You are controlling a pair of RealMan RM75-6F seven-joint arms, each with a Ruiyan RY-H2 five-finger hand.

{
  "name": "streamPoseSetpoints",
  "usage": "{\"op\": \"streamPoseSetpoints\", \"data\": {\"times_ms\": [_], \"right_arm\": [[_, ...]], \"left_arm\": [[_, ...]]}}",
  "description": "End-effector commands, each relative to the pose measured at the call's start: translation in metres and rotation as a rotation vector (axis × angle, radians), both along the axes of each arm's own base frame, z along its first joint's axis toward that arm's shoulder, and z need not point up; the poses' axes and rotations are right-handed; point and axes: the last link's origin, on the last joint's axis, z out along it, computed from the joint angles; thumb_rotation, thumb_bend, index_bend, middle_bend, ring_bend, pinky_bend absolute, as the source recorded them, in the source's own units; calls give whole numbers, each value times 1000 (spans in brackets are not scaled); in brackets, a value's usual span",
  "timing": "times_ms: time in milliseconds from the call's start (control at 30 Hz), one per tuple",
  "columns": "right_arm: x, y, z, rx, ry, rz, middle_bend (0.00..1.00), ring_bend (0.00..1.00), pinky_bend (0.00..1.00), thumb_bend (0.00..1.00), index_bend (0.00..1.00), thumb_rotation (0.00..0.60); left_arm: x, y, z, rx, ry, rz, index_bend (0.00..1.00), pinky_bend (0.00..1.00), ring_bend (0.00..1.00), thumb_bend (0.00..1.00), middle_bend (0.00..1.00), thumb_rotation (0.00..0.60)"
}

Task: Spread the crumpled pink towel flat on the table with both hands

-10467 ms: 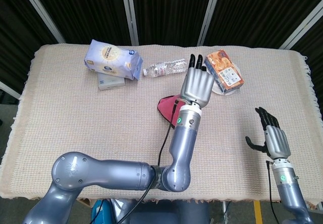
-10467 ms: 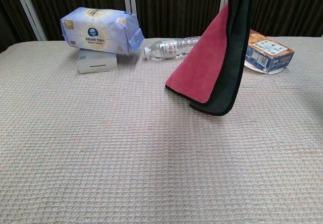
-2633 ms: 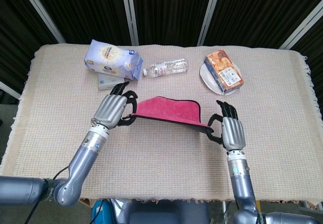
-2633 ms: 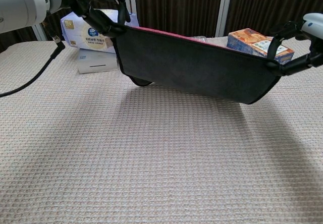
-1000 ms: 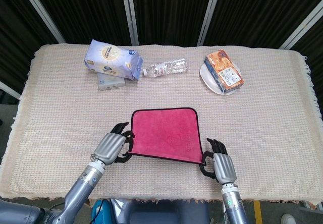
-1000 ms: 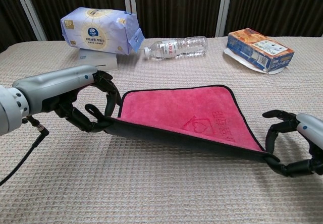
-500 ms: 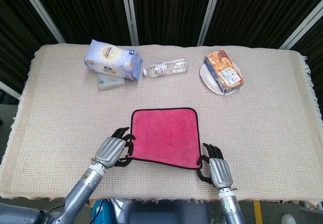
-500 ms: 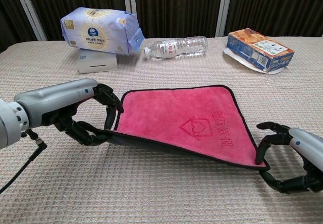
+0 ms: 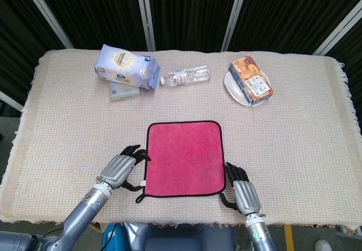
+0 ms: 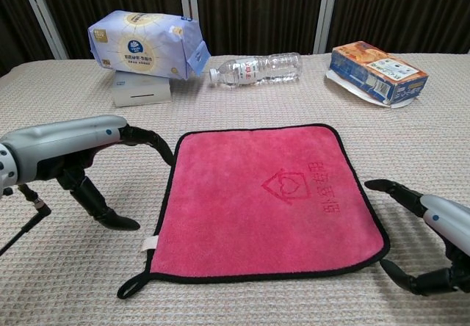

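Left hand point(image 9: 117, 171), right hand point(image 9: 241, 192) spread, empty, flanking flat pink towel point(image 9: 183, 158); loop corner toward robot.

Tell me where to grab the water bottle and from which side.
Grip the bottle around its middle, coming down from above. It lies on its side on the table, cap toward the tissue pack, so the round body is open from the top. The cap end looks too narrow for a steady hold.

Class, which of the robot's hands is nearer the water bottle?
Left. The left hand lies below-left of the bottle; the right hand sits lower, below-right.
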Motion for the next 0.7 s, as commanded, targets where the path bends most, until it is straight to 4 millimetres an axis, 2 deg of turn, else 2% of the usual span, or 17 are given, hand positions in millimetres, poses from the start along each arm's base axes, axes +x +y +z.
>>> {"op": "streamPoseSetpoints", "data": {"times_ms": [33, 267, 400, 533, 700], "right_arm": [[0, 1, 7, -13, -11, 9, 0, 0, 0, 405, 0, 600], [-2, -1, 30, -69, -21, 55, 0, 0, 0, 405, 0, 600], [-18, -2, 47, -105, 30, 72, 0, 0, 0, 405, 0, 600], [-37, -6, 67, -130, 65, 73, 0, 0, 0, 401, 0, 600], [-63, -14, 108, -201, 166, 134, 0, 0, 0, 379, 0, 600]], "left_arm": [[-4, 0, 12, 20, -17, 11, 238, 31, 0, 168, 127, 600], [-28, -7, 52, 190, -57, 21, 227, 30, 0, 168, 120, 600], [-59, -21, 83, 353, 36, -12, 210, 31, 0, 169, 109, 600], [-89, -43, 108, 481, 76, 10, 196, 31, 0, 168, 102, 600], [-126, -73, 132, 583, 140, 20, 169, 25, 0, 159, 89, 600]]}}
